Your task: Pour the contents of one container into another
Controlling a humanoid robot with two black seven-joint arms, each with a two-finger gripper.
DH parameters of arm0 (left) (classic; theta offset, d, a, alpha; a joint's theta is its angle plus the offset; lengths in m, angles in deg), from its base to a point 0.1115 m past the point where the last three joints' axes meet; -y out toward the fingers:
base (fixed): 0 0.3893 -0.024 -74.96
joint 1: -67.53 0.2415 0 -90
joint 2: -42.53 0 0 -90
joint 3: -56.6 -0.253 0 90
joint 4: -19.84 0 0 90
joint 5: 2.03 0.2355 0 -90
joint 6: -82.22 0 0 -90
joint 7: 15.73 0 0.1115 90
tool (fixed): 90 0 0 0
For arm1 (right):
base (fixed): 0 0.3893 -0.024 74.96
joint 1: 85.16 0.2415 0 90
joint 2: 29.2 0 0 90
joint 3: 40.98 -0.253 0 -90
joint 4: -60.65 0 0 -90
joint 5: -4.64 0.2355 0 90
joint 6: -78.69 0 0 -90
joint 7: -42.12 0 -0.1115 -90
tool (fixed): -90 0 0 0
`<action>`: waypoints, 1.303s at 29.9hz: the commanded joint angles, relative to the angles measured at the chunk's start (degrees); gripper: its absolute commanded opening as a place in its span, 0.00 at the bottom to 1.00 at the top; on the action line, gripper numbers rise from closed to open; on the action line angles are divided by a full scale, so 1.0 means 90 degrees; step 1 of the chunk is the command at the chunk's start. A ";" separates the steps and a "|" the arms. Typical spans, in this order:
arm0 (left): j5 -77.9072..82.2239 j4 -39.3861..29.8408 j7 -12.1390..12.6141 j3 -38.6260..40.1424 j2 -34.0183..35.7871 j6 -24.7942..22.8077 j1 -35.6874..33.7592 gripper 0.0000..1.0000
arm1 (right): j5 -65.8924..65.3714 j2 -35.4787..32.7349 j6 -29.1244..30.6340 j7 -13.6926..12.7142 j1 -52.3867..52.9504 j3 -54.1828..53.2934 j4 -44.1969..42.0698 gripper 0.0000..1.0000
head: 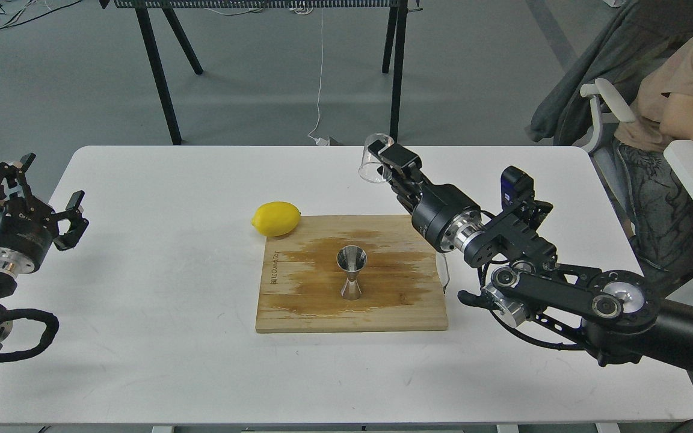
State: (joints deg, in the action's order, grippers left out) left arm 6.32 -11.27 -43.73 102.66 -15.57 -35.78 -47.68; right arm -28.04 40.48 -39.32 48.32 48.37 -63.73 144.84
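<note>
The steel jigger (351, 273) stands upright in the middle of the wooden cutting board (298, 313), whose surface shows dark wet stains. My right gripper (387, 161) is raised up and to the right of the jigger, over the table's far side, shut on the small clear plastic cup (373, 159). The cup is tilted, mouth towards the lower left. My left gripper (40, 183) hovers off the table's left edge, open and empty.
A yellow lemon (276, 218) lies on the white table (142, 288) touching the board's far left corner. A seated person (677, 90) is beyond the table's right corner. Black table legs (160, 78) stand on the floor behind.
</note>
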 commanded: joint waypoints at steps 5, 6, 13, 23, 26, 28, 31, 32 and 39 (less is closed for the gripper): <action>0.0000 0.0000 0.0000 0.0000 -0.0039 0.0000 -0.0002 0.98 | 0.1851 0.0061 0.0001 -0.0015 -0.1202 -0.2478 0.0011 0.39; 0.0000 0.0000 0.0000 0.0000 -0.0039 0.0000 -0.0002 0.98 | 0.2124 0.0071 0.0001 -0.0015 -0.1359 -0.2801 0.0011 0.39; -0.0010 0.0000 0.0000 0.0000 -0.0049 0.0000 -0.0012 0.98 | 0.3873 0.0266 0.0001 -0.0024 -0.2423 -0.4901 -0.0048 0.39; 0.0000 0.0000 0.0000 -0.0010 -0.0117 0.0000 -0.0002 0.98 | 0.5612 0.0373 0.0001 -0.0044 -0.3167 -0.6164 -0.0779 0.39; 0.0000 0.0000 0.0000 -0.0010 -0.0117 0.0000 -0.0002 0.98 | 0.5974 0.0393 0.0001 -0.0180 -0.3176 -0.6193 -0.1209 0.39; 0.0000 0.0000 0.0000 -0.0010 -0.0127 0.0000 -0.0002 0.98 | 0.6121 0.0471 0.0001 -0.0297 -0.3176 -0.6193 -0.1511 0.39; 0.0000 0.0000 0.0000 -0.0010 -0.0127 0.0000 -0.0002 0.98 | 0.6170 0.0607 0.0001 -0.0658 -0.3128 -0.6193 -0.1980 0.38; 0.0000 0.0000 0.0000 -0.0010 -0.0127 0.0000 -0.0002 0.98 | 0.6170 0.0666 0.0001 -0.0727 -0.3118 -0.6193 -0.2078 0.38; 0.0000 0.0000 0.0000 -0.0020 -0.0137 0.0000 -0.0002 0.98 | 0.6170 0.0911 0.0001 -0.0903 -0.3098 -0.6184 -0.2314 0.39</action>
State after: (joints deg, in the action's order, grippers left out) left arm 6.32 -11.27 -43.73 102.49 -16.79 -35.78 -47.70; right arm 27.42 48.42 -39.31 41.10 20.47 -119.48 124.24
